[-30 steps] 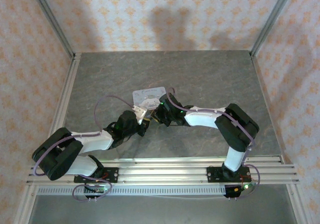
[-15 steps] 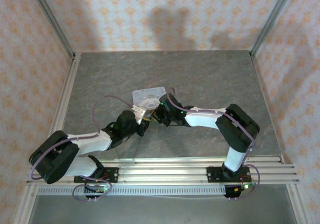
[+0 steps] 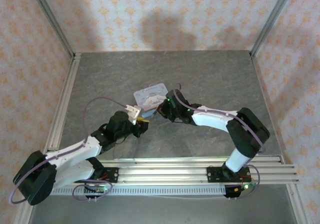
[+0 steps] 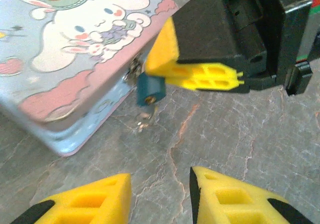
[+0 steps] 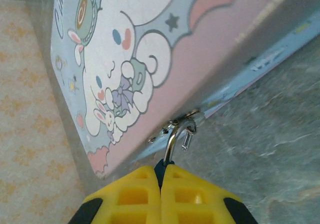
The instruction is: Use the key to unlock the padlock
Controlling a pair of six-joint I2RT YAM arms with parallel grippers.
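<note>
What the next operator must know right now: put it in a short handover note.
Grippers: left gripper open and empty, just short of the padlock; right gripper shut on the padlock's body.
Things: padlock hangs at the clasp of the tin; a small metal piece, apparently the key, hangs under it.
Done: the free end of the shackle looks out of the body, so the lock seems open.
Left: the shackle is hooked through the clasp; confirm, then unhook if wanted.

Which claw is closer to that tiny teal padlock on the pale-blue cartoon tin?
The right. The right gripper is clamped on the tiny teal padlock at the pale-blue cartoon tin's front edge; the left gripper sits back from it, jaws apart, grey table between.
</note>
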